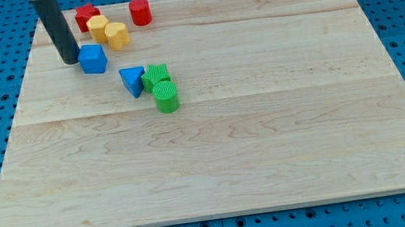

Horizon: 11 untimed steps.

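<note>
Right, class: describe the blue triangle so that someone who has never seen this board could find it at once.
Start at the wooden board and look to its upper left, where all the blocks sit. The blue triangle lies below and right of my tip, touching the green blocks on its right. The only other blue piece, the blue cube, is boxy and beside the tip.

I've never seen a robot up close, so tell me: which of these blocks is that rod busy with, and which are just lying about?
At the rod: my tip, just left in view of the blue cube; contact unclear.
Lying about: red block, upper yellow block, lower yellow block, red cylinder, blue triangle, green block, green cylinder, all on the wooden board.
</note>
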Each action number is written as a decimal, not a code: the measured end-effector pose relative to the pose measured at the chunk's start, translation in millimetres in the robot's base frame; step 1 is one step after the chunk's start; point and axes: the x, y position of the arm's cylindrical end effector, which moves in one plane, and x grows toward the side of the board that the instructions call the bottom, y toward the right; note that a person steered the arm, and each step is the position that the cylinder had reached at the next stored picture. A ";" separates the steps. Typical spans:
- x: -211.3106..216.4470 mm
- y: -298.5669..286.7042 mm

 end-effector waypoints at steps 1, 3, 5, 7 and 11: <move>17.5 34.6; 64.3 219.5; 58.6 207.4; 1.4 186.3; 37.0 161.8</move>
